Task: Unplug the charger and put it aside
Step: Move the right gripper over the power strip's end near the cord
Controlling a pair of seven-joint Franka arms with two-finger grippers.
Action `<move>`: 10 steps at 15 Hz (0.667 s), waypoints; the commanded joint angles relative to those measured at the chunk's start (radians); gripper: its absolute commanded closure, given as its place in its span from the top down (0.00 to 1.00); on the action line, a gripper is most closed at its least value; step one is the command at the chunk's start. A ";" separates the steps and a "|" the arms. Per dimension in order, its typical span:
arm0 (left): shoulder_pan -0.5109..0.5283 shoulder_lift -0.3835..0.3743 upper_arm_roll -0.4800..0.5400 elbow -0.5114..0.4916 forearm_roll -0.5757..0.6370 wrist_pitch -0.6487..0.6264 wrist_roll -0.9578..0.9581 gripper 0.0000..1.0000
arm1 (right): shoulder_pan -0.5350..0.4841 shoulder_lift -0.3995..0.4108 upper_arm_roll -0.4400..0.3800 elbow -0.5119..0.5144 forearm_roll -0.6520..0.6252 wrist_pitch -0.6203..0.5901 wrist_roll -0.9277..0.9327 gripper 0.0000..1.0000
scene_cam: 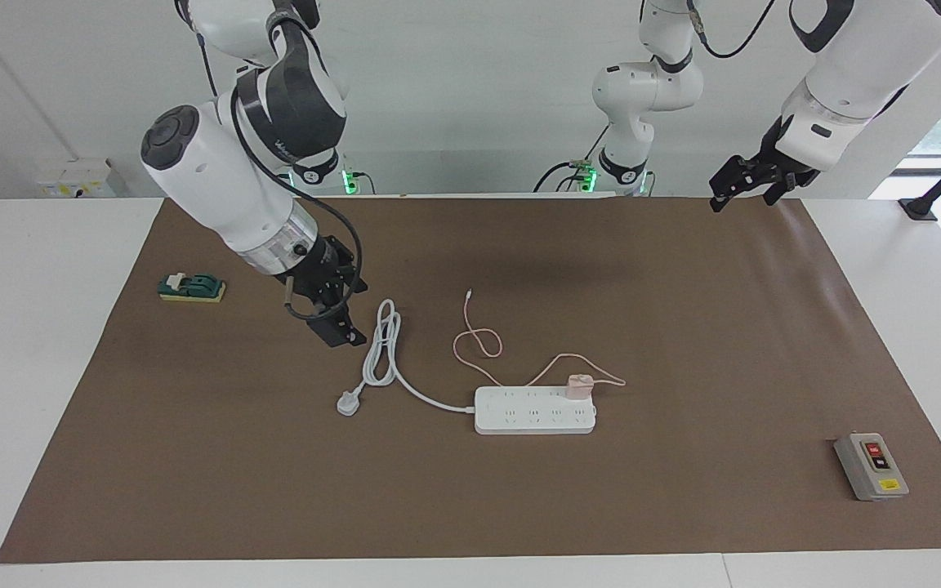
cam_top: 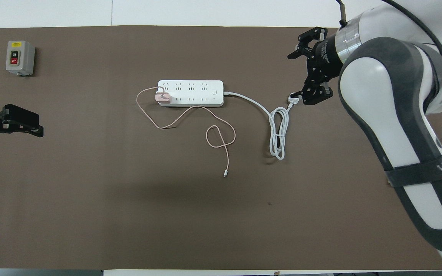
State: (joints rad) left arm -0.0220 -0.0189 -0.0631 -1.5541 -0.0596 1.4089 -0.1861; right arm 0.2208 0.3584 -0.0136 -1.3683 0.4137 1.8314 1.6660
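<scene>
The pale pink charger is plugged into the white power strip at the strip's end toward the left arm. It also shows in the overhead view, on the strip. Its thin pink cable loops loosely on the mat, nearer to the robots than the strip. My right gripper is open and empty, raised over the mat beside the coiled white cord, well apart from the charger; the overhead view shows it too. My left gripper waits, open and empty, over the mat's edge at the left arm's end.
The strip's thick white cord ends in a grey-white three-pin plug on the brown mat. A green knife switch lies at the right arm's end. A grey on/off button box lies at the left arm's end.
</scene>
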 commanded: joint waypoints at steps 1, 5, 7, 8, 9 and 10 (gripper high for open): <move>0.005 -0.024 -0.006 -0.034 0.007 0.028 0.013 1.00 | 0.018 0.039 0.003 0.028 0.071 0.026 0.064 1.00; 0.007 -0.026 -0.006 -0.034 0.007 0.030 0.020 1.00 | 0.061 0.091 0.003 0.026 0.082 0.026 0.063 1.00; 0.008 -0.024 -0.006 -0.035 0.007 0.053 0.022 1.00 | 0.065 0.125 0.004 0.028 0.079 0.023 0.061 1.00; 0.008 -0.023 -0.006 -0.035 0.007 0.067 0.022 1.00 | 0.083 0.143 0.006 0.029 0.082 0.031 0.061 1.00; 0.008 -0.023 -0.006 -0.035 0.009 0.079 0.019 1.00 | 0.106 0.161 0.004 0.031 0.097 0.063 0.063 1.00; 0.008 -0.023 -0.006 -0.035 0.009 0.082 0.019 1.00 | 0.112 0.177 0.004 0.031 0.111 0.106 0.063 1.00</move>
State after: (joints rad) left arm -0.0220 -0.0189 -0.0644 -1.5542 -0.0596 1.4530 -0.1823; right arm 0.3100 0.4892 -0.0116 -1.3667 0.4921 1.8814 1.7148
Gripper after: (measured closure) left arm 0.000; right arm 0.000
